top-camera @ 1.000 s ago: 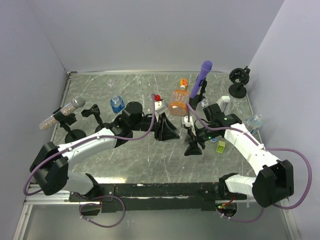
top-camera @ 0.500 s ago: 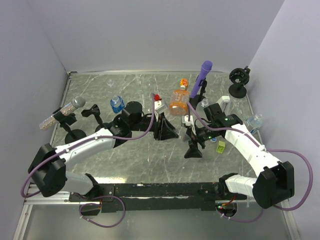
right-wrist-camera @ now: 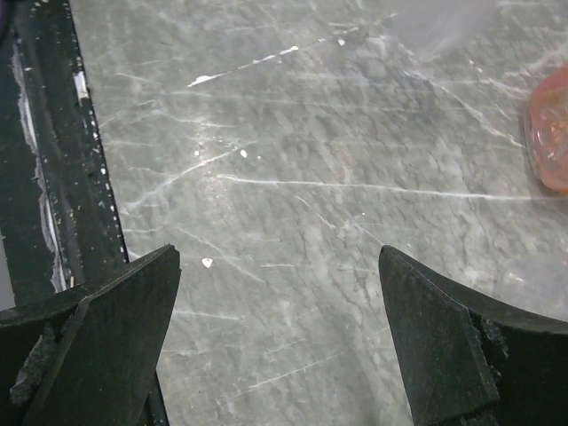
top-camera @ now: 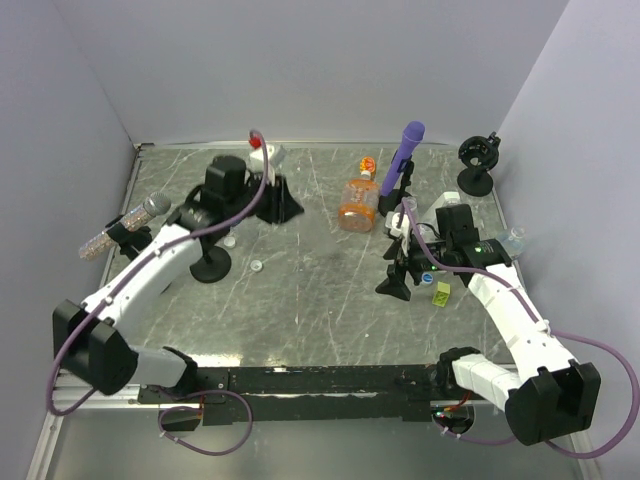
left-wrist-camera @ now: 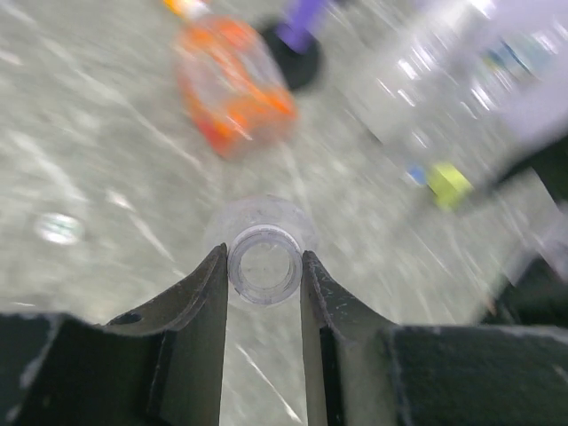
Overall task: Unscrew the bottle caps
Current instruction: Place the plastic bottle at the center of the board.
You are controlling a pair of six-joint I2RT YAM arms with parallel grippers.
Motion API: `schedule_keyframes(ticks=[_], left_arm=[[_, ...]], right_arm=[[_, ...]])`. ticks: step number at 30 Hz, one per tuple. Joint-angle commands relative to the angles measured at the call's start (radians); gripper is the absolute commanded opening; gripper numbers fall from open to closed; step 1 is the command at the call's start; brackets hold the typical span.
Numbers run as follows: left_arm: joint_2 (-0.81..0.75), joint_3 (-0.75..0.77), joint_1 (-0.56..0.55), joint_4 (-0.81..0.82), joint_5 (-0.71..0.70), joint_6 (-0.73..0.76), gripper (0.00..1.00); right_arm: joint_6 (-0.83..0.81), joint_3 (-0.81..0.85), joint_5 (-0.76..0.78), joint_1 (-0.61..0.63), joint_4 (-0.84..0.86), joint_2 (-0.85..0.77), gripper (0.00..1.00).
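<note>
While clamping the neck of a clear bottle [left-wrist-camera: 263, 220], the left tool [left-wrist-camera: 264, 257] is hanging over the table, a little left of the middle. The bottle's uncapped mouth is facing back at the wrist camera, its long axis running away along the fingers [left-wrist-camera: 200, 302]. Beyond it an orange bottle [left-wrist-camera: 232, 89] is sitting well apart, and a loose white cap [left-wrist-camera: 58, 228] is lying on the table. The right tool [right-wrist-camera: 280, 253] is hanging spread wide, grasping nothing. Only the left wrist view is showing the held bottle clearly; from above, it is a faint blur.
</note>
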Motion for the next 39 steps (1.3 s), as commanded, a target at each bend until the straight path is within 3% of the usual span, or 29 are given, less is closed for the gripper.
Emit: schedule_keyframes(ticks=[1, 6, 14, 26, 30, 32, 39], left_arm=[[0.106, 0.201, 0.019, -0.125, -0.261, 0.054, 0.01], [0.298, 0.419, 0.068, -0.190, -0.396, 0.085, 0.01], [0.579, 0.709, 0.152, -0.265, -0.468, 0.108, 0.01], [0.688, 0.784, 0.203, -0.285, -0.517, 0.131, 0.05], [0.683, 0.781, 0.204, -0.290, -0.514, 0.128, 0.18], [0.676, 0.781, 0.204, -0.293, -0.513, 0.123, 0.32], [0.659, 0.819, 0.204, -0.320, -0.484, 0.111, 0.62]], right_arm=[[0.043, -0.012, 0.026, -0.006, 0.064, -0.010, 0.99], [0.043, -0.016, 0.022, -0.006, 0.066, -0.007, 0.99], [0.038, -0.020, 0.026, -0.006, 0.067, -0.004, 0.99], [0.034, -0.021, 0.029, -0.004, 0.066, -0.004, 0.99], [0.032, -0.023, 0.029, -0.004, 0.066, -0.005, 0.99], [0.032, -0.023, 0.029, -0.004, 0.066, -0.002, 0.99], [0.031, -0.023, 0.031, -0.006, 0.064, 0.002, 0.99]])
